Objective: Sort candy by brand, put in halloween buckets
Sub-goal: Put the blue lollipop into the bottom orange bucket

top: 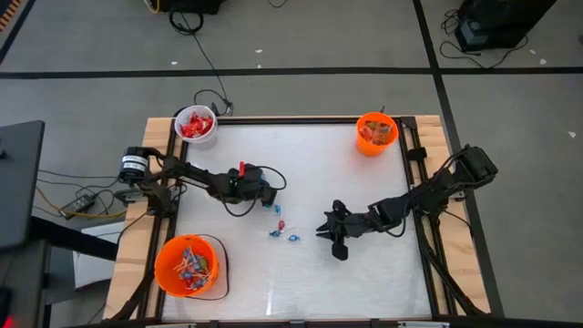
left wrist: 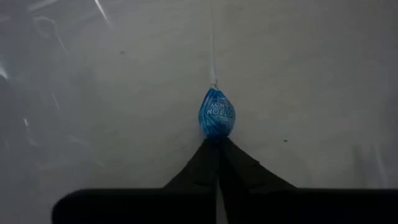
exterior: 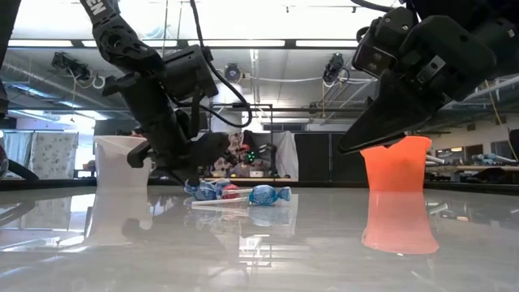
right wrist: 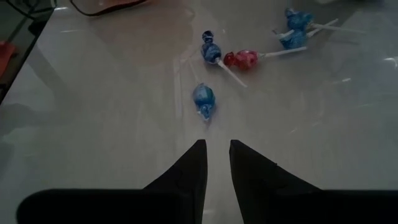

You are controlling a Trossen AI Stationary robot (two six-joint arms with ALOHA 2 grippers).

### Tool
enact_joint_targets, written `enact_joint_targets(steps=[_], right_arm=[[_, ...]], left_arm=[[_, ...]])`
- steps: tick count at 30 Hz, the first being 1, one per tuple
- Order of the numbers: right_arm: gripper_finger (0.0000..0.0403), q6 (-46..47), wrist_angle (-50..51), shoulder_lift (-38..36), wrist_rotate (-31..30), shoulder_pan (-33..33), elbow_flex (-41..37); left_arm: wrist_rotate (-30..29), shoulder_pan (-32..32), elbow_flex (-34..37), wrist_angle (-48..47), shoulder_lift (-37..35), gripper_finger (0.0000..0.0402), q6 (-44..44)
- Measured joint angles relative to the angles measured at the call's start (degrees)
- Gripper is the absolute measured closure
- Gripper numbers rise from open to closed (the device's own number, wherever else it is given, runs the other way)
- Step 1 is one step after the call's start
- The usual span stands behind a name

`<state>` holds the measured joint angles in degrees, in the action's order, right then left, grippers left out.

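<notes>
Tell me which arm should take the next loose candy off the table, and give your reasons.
Left. The left gripper is shut on a blue-wrapped lollipop, its stick pointing away. The right gripper hangs slightly open and empty short of the remaining candy, so it would likely need more approach.

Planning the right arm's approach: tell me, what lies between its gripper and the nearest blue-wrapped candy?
Only bare glossy table: the right wrist view shows nothing between the right gripper and the blue-wrapped candy.
</notes>
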<state>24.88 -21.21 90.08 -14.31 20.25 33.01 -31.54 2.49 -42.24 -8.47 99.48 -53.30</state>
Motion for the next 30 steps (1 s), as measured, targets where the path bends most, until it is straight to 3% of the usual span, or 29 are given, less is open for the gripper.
enact_joint_targets(steps=[7,15,17,20,23,27,30], right_arm=[[0.0320,-1.25,0.19,0.00,-1.00,-0.42,0.00],[0.0320,-1.09,0.90,0.00,-1.07,-0.90,-0.02],[0.0320,-1.09,0.94,0.00,-1.08,-0.90,0.00],[0.0320,-1.05,1.01,0.00,-1.24,-0.89,-0.01],[0.0320,0.01,0.68,0.00,-1.24,-0.90,0.00],[0.0320,0.85,0.69,0.00,-1.24,-0.90,0.00],[0.0320,0.86,0.53,0.00,-1.79,-0.92,0.00]], left_arm=[[1.39,-1.66,0.24,-0.92,-3.32,0.0392,5.19],[4.46,-11.12,0.24,-8.61,-18.84,0.0398,12.06],[10.13,-14.44,-0.59,-13.00,-22.86,0.0398,17.96],[23.13,-18.77,-3.48,-23.34,-27.53,0.0398,26.07],[30.32,-22.50,-8.28,-34.94,-29.88,0.0398,21.97],[32.27,-27.30,-16.99,-47.39,-30.72,0.0398,15.53],[26.86,-31.48,-23.62,-55.75,-30.31,0.0399,13.04]])
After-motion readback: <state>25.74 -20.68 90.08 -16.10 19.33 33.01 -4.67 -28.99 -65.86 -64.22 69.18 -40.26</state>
